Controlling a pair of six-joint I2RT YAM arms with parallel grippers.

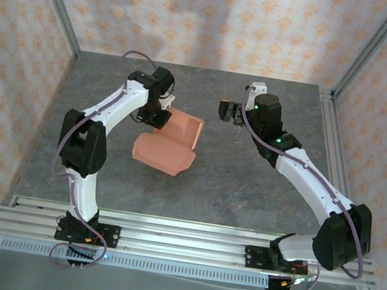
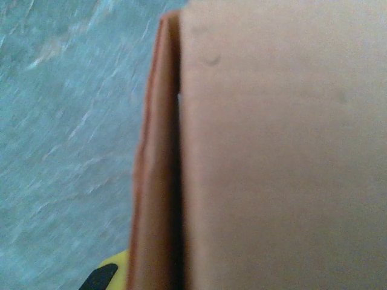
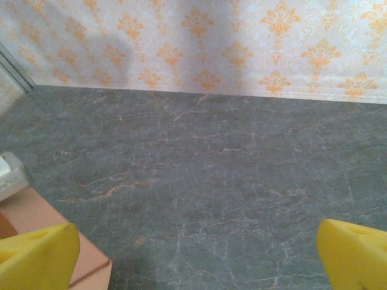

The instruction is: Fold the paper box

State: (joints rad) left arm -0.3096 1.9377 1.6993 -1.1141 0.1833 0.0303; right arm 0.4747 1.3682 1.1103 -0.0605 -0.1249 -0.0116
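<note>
Salmon-orange paper box (image 1: 168, 145), half-folded from above, blurs close-up at left jaws, grip unclear; right jaws wide.

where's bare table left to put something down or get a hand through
Bare: the far strip of table under the back wall, the near band between the paper box and the front rails, and the side beyond the right arm. Crowded: centre-left, where the left gripper meets the box, the open right gripper close by.
</note>
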